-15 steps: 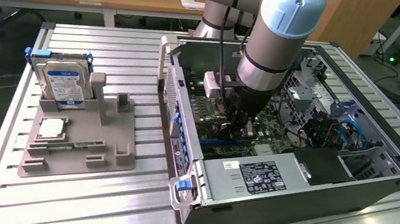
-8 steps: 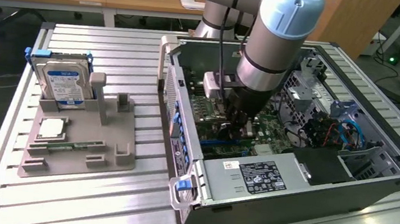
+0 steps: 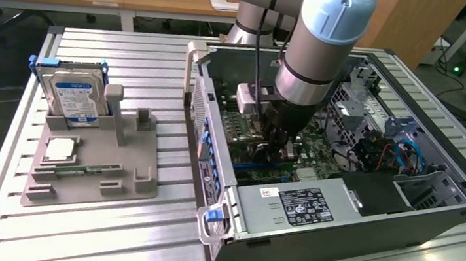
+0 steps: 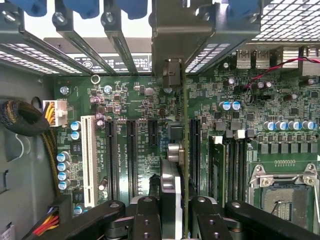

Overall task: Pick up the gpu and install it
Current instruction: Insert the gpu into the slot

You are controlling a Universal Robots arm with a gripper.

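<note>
Seen edge-on in the wrist view, the gpu is a thin green card standing upright over the motherboard, between its black expansion slots. The card's silver end bracket reaches the case's rear slot openings. My gripper is shut on the card, with one black finger on each side. In the exterior view the gripper is deep inside the open computer case. Whether the card sits in a slot I cannot tell.
A grey holder at the exterior view's left carries a hard drive, a processor chip and a memory strip. Inside the case are the power supply, a cable bundle, a white slot and the processor socket.
</note>
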